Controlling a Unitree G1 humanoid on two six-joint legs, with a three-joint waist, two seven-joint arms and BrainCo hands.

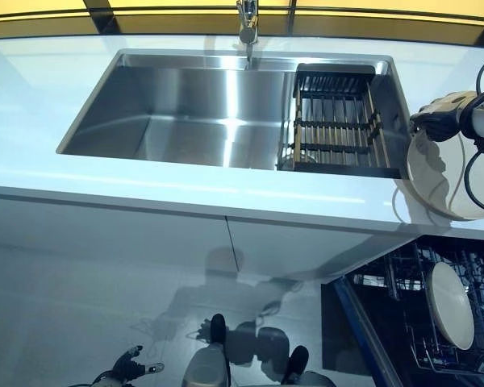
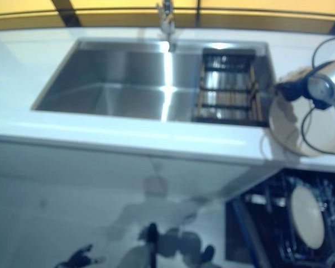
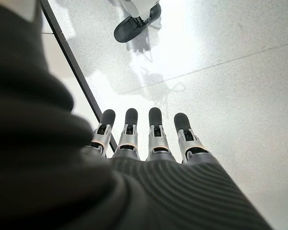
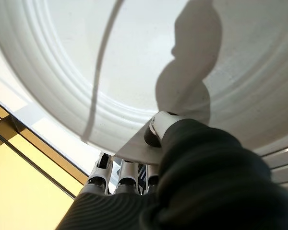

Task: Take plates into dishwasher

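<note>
A sink (image 1: pixel 202 113) with a rack (image 1: pixel 335 121) is lying beside the right hand (image 1: pixel 444 113), which is pinching a white plate (image 1: pixel 444 181) above the surface (image 1: pixel 185 193). Another plate (image 1: pixel 450 305) is standing in the dishwasher (image 1: pixel 403 322). The left hand (image 3: pixel 144 139) is hanging relaxed.

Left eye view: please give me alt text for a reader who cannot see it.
The robot's right hand grips the rim of a white plate above the white countertop right of a stainless sink holding a dark rack. Below, an open dishwasher already holds another plate; the left hand hangs low over the floor.
</note>
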